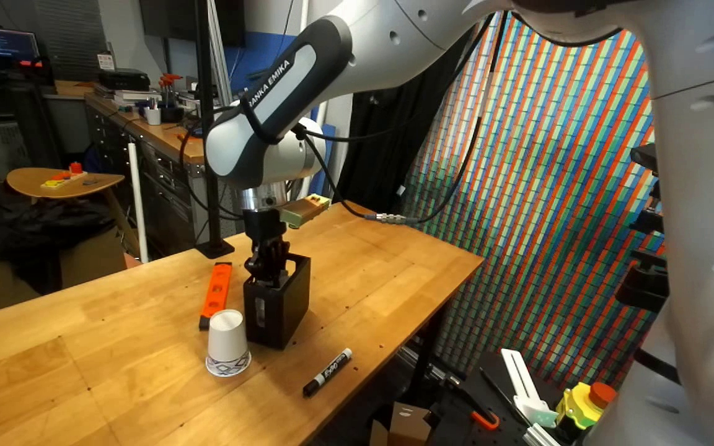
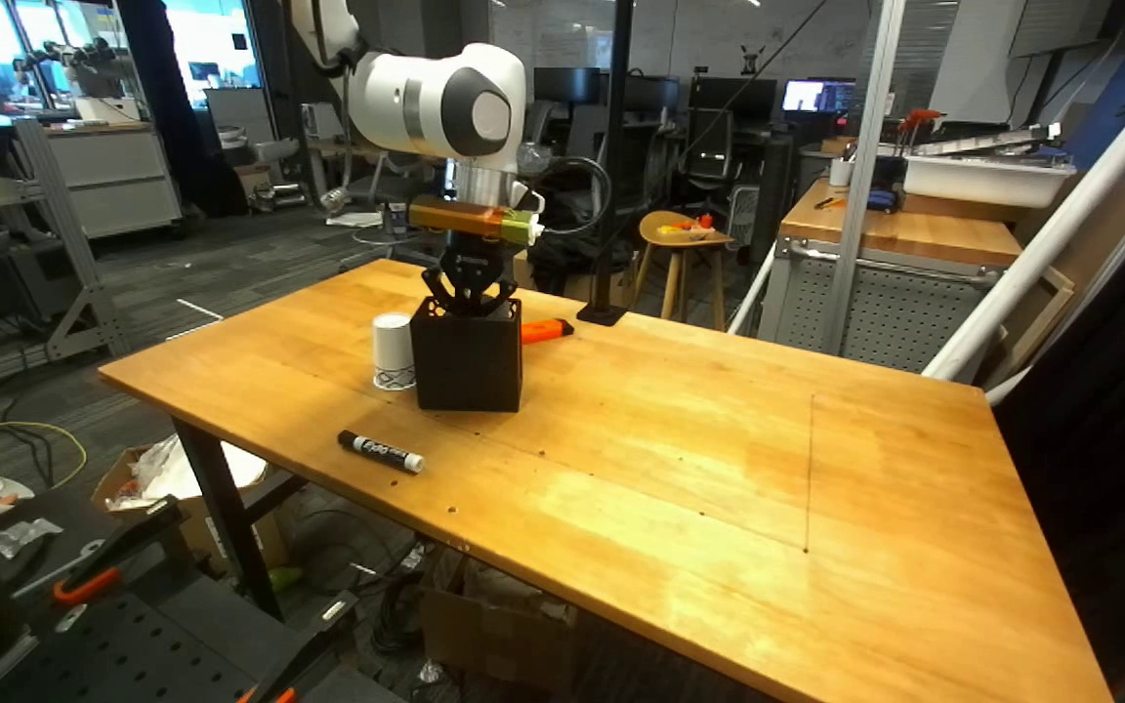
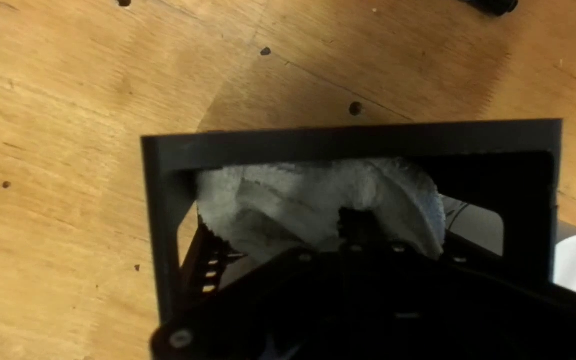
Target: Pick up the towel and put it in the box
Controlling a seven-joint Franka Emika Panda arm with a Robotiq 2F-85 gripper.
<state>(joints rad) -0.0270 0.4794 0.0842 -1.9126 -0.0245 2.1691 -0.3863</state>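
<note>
Wrist view: towel [image 3: 288, 192] w/in box [image 3: 348, 143]

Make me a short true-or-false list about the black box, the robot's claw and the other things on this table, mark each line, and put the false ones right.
1. The towel is inside the black box. True.
2. The gripper reaches down into the box's open top. True.
3. The gripper stands wide open. False: it is shut; whether it pinches the towel cannot be told.
4. The white cup lies on its side. False: the white cup stands on end beside the box.
5. The marker is in the box with the towel. False: the marker lies on the table.
6. An orange tool lies on the table, outside the box. True.
</note>
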